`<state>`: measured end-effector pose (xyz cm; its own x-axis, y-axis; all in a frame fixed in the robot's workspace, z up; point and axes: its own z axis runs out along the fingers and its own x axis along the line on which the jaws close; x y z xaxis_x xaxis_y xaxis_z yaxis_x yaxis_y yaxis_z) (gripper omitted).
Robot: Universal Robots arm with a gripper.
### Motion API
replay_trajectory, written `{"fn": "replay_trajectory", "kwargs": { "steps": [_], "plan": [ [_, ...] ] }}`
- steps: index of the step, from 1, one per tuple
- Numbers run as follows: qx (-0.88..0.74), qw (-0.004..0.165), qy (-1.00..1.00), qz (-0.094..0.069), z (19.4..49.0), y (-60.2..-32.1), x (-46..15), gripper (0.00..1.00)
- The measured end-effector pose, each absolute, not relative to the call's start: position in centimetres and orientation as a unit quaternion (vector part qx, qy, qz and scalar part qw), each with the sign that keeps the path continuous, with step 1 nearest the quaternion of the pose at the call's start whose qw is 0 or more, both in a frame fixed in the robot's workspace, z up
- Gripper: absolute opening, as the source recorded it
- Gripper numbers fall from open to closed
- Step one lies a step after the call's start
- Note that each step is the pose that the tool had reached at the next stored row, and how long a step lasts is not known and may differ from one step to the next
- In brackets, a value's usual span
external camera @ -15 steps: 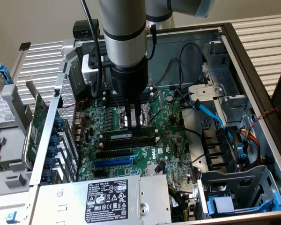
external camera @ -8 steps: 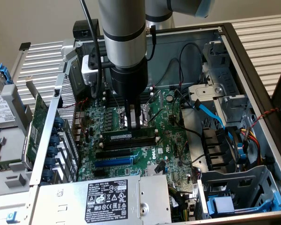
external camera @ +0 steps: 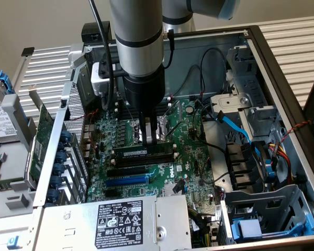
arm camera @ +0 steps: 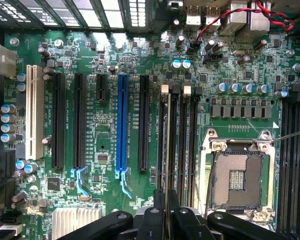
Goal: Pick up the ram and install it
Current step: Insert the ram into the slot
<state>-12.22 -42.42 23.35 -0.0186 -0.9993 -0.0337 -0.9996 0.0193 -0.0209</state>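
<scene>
Gripping ram (external camera: 141, 151) | end effector (external camera: 150, 137) clamped on it | over green motherboard (external camera: 172, 168) | open case (external camera: 191, 52) on slatted table (external camera: 293, 36)

A white DELL logo (external camera: 176, 168) stands on the motherboard (external camera: 188, 151); the black label (external camera: 122, 220) on the power supply (external camera: 68, 225) carries print too small to read.

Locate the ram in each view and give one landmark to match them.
Exterior view: the ram lies lengthwise on the motherboard, under the gripper.
Wrist view: the ram shows edge-on, a thin strip among the black memory slots.
Shared landmark: the blue slot.
</scene>
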Motion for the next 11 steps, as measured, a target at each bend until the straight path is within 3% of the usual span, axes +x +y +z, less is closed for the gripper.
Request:
{"fn": "replay_trajectory", "kwargs": {
  "steps": [11],
  "plan": [
    [-0.702,0.019,0.712,0.004,23.18,-42.39,-12.22,0.14]
  ]
}}
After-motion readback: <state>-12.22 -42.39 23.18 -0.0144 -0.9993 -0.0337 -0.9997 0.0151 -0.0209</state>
